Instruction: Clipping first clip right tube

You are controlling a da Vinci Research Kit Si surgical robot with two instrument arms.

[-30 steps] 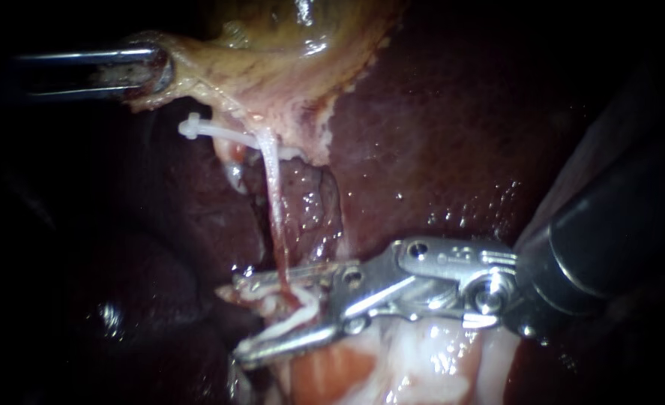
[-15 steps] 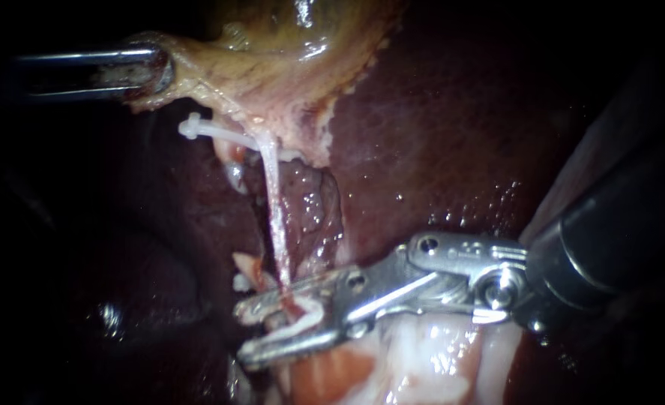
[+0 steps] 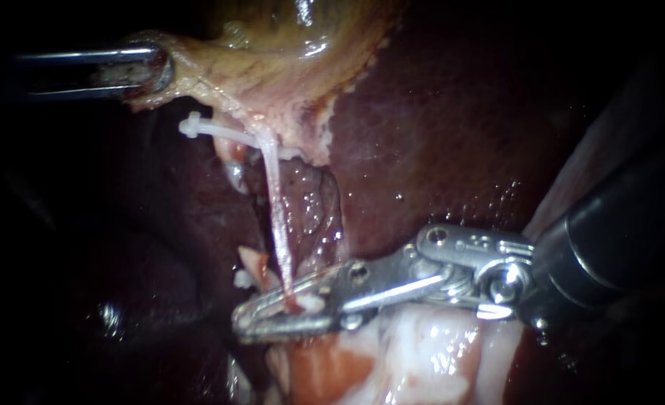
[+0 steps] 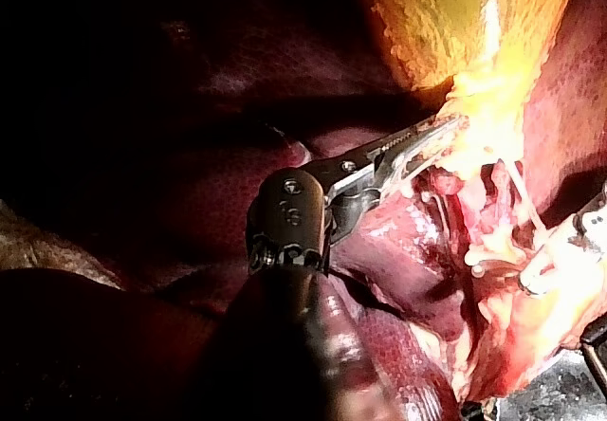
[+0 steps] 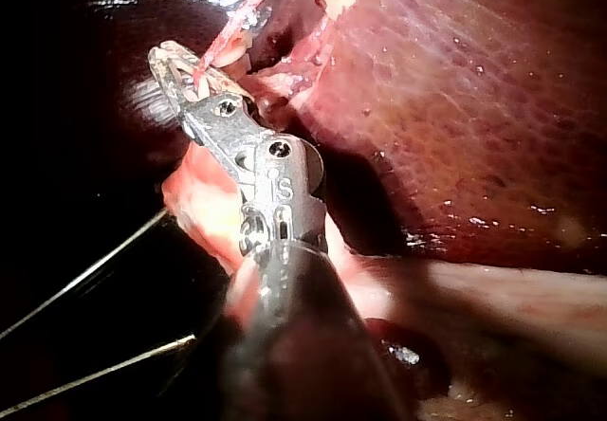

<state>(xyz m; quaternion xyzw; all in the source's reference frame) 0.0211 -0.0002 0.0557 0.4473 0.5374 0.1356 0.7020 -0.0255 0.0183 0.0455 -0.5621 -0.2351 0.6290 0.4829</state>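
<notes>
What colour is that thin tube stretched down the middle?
The tube is pale whitish-pink, redder at its lower end; the endoscope view shows it best.

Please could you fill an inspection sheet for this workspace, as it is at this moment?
Surface: liver, dark red and wet; gallbladder lifted above it.
Job's things: thin pale tube stretched from the gallbladder to the right instrument; white clip near its upper end.
Clutter: pale tissue under the right instrument.
Instruments: left instrument, jaws shut on the gallbladder edge; right instrument, jaws shut on the tube.
Cables: two thin lines beside the right instrument's shaft, wire or thread, cannot tell.
Surroundings: nothing seen, dark.
</notes>
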